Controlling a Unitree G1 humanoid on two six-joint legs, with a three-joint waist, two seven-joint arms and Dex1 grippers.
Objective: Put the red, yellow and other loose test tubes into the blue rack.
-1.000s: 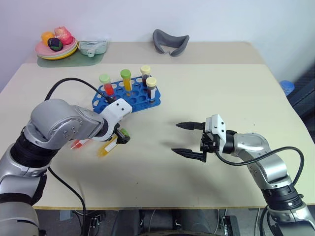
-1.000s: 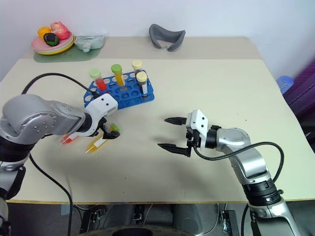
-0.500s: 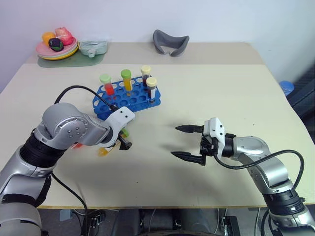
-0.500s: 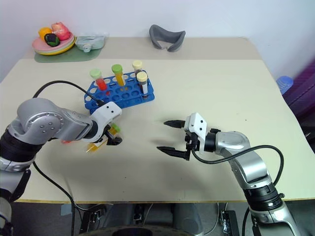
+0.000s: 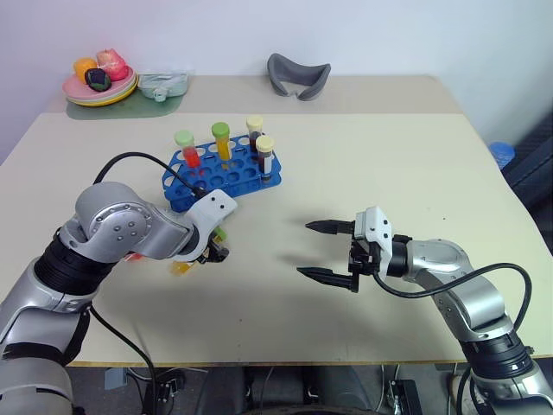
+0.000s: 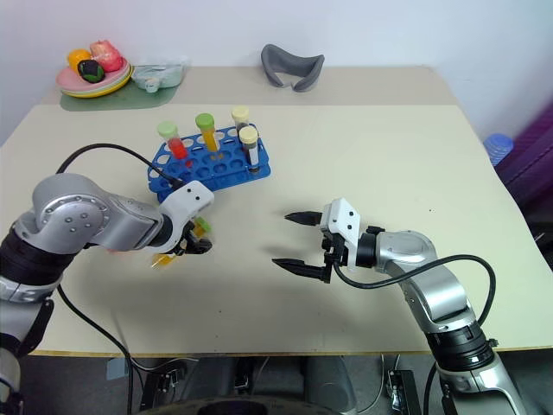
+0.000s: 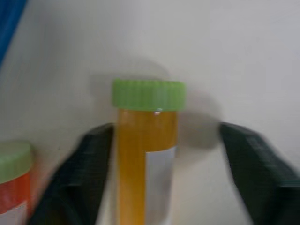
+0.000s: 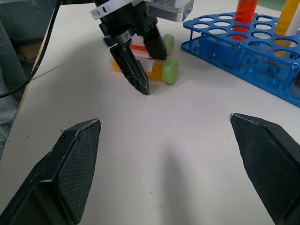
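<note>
Blue rack [image 5: 223, 173] already holds four tubes, so you're partway. Your left gripper [image 8: 140, 65] straddles the yellow tube [image 7: 146, 154] lying on the table [image 5: 389, 164], one finger touching, the other still clear. A red tube [image 8: 140, 47] lies just beside it. Your right gripper [image 5: 327, 252] hangs wide open, empty.

**Room and furniture as seen from my station**

I see a beige table [image 5: 380, 164] with a second tabletop [image 5: 389, 93] butted against its far edge. A plain pale wall [image 5: 389, 35] runs behind. Grey floor [image 5: 527, 112] shows below the table's near edge. Lighting is even, shadows soft.
</note>
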